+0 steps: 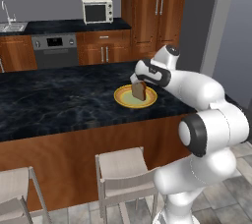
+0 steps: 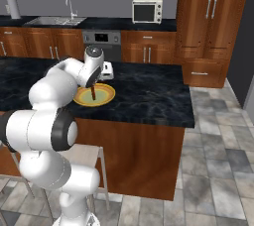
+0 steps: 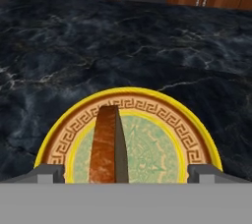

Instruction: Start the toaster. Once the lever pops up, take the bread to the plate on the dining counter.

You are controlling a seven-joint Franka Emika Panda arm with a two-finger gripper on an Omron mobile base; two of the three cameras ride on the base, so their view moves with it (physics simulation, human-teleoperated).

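The bread (image 3: 108, 144), brown-crusted (standing on edge), sits on the plate (image 3: 197, 134) between the spread gripper (image 3: 126, 173).

Yellow-rimmed plate (image 3: 129, 101), brown bread (image 3: 109, 144)

The left base view looks forward and down from behind the white arm's left; the right base view does so from its right. Both stand well back and share the black marble-topped table (image 1: 64, 100) and the round yellow plate (image 2: 101, 102) under the hand (image 1: 139, 81). The hand view looks steeply down from close above that plate.
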